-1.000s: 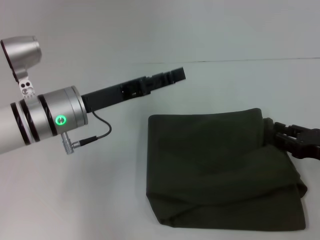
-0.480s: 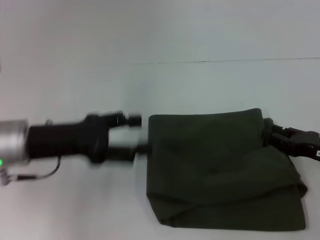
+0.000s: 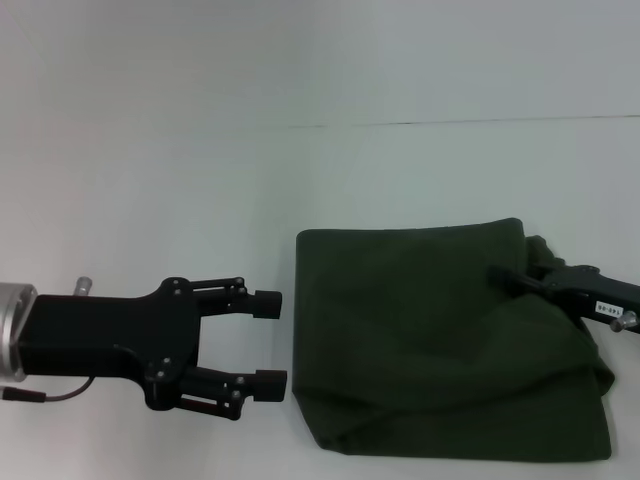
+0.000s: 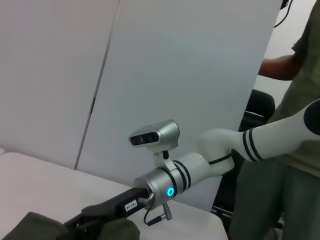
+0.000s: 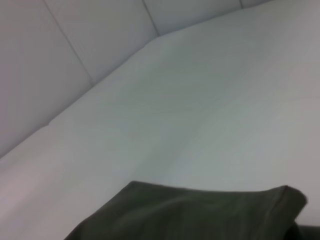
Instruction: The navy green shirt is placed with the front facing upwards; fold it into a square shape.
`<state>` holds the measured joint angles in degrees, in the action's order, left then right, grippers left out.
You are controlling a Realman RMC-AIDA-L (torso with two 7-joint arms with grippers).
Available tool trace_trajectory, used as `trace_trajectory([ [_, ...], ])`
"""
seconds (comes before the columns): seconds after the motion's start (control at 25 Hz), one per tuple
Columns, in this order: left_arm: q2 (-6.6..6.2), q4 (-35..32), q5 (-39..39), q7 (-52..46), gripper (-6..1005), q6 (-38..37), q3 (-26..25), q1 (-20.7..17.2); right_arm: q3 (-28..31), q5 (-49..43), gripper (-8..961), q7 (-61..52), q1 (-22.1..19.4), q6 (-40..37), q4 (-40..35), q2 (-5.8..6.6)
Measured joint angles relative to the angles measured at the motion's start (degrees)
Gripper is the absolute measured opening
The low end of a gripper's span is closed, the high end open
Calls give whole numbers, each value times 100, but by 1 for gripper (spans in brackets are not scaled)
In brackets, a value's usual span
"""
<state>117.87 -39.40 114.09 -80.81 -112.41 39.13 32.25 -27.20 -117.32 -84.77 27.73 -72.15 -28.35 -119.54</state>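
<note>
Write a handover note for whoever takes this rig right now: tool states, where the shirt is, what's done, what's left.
Left tool: open, empty, well above the table just off the shirt's left edge, not touching it.
Right tool: at the shirt's right edge, reaching in over the cloth; whether it is open or shut cannot be told.
Navy green shirt: on the table, already folded into a roughly square bundle, lettering hidden; the near edge is lumpy and the right side bulges.
Done: the main folds.
Left: probably tidy the edges, free the right tool and retract both arms.

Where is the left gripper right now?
In the head view, the left gripper sits on the robot's left, fingers open, just short of the folded navy green shirt's left edge.
</note>
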Motion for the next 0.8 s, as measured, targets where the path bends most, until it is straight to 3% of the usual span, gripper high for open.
trace_trajectory([
  [0.12, 5, 2, 4, -4, 906, 24, -3, -10, 106, 155, 302, 8, -84, -81, -70, 7],
  [0.4, 14, 10, 10, -7, 907, 155, -8, -29, 185, 333, 152, -74, -188, -492, -343, 78],
  [0.8, 33, 11, -3, -4, 905, 184, -11, -20, 272, 386, 1, -157, -211, -427, -405, 47],
])
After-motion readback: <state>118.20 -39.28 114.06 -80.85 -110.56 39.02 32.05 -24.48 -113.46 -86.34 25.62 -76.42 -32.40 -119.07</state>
